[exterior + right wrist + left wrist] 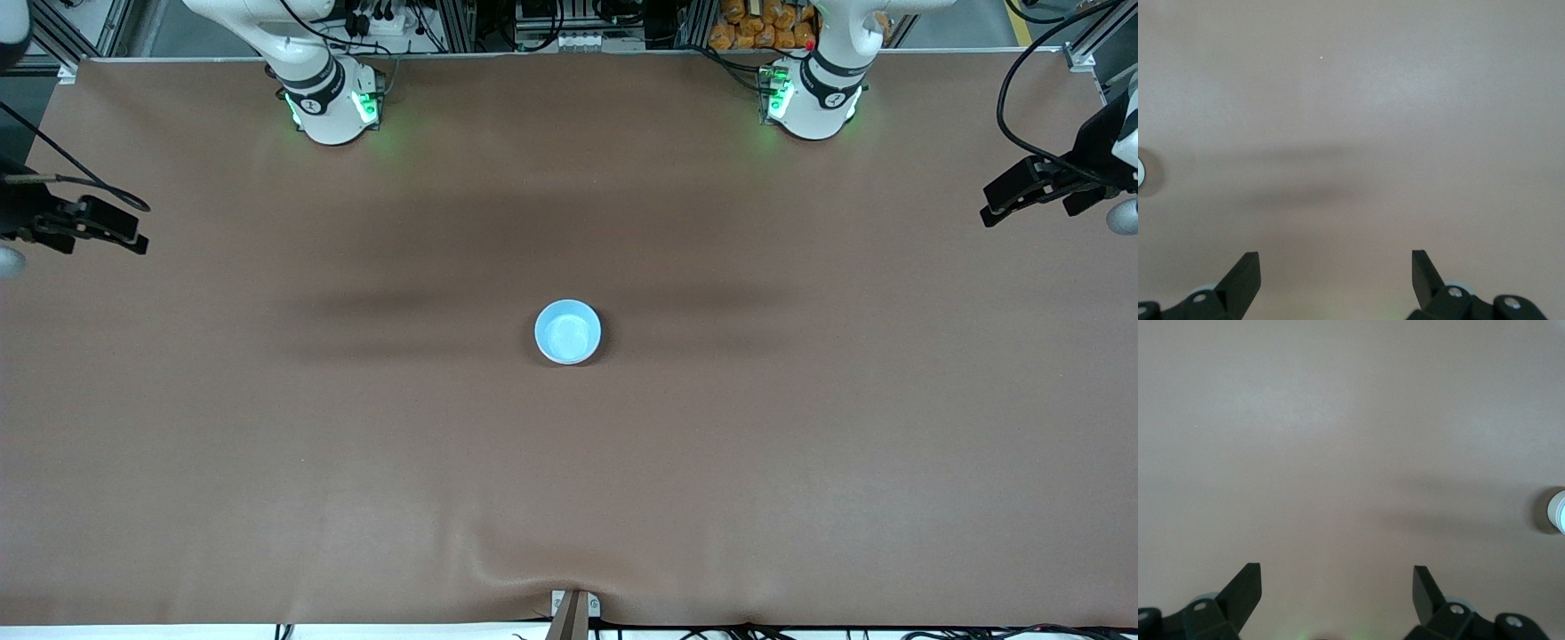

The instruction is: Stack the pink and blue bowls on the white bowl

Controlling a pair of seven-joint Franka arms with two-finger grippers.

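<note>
Right gripper (pixel 133 242) hangs over the bare table (pixel 267 444) at the right arm's end, holding nothing. In the right wrist view its jaws stand wide apart (pixel 1331 280), with only a sliver of a bowl at the edge.

Mid-table: one blue bowl (pixel 567 332), upright, alone, well apart from both grippers. No pink bowl or white bowl shows separately anywhere. From straight above I can't tell whether the blue bowl is nested on the other two or just sits on the cloth. Only its blue inside and rim show.

Left gripper (pixel 991 213) hangs over the table at the left arm's end, also empty. The left wrist view shows its jaws wide apart (pixel 1337 600) and the same bowl (pixel 1558 510) just at the edge.

Judgement: both arms are clear and open, the right still drawing back, and blue is the only bowl on view. That reads as the stack finished with blue on top, so no other step is in hand. The next move is only to check that the stack sits level. If the pink and white bowls aren't under it, they must be found first.
</note>
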